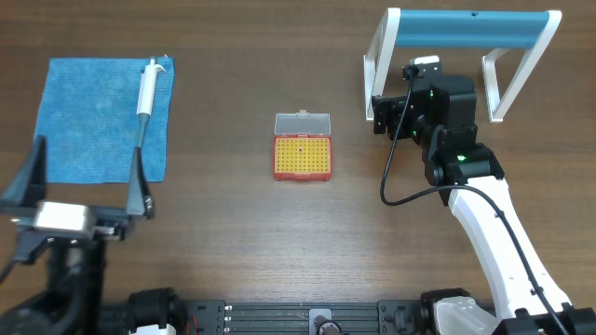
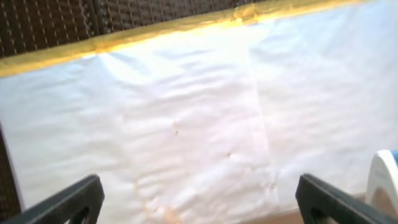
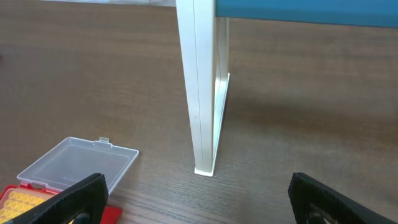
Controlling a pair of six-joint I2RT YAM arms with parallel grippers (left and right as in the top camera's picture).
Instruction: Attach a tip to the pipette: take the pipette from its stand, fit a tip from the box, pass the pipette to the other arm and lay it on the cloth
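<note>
Dark table [image 1: 233, 233] from above: the pipette [image 1: 146, 88] lies along the blue cloth [image 1: 84, 130], apparently already delivered. Left wrist view: the left tool [image 2: 199, 202] is spread wide and holds nothing, its part seemingly done. Right wrist view: the right tool [image 3: 199, 199] is spread too, facing the stand [image 3: 202, 93] near the tip box [image 3: 74, 163].

Beside the stand [image 3: 202, 93], the tip box [image 3: 74, 163] is cut off by the edge; whether the pipette [image 1: 144, 98] carries a tip is too small to tell.

The top view looks straight down on the whole table [image 1: 233, 223]. The right wrist view sits low beside the stand [image 3: 202, 93] and tip box [image 3: 78, 163], both shared overhead. The left wrist view faces a white sheet [image 2: 186, 124].
</note>
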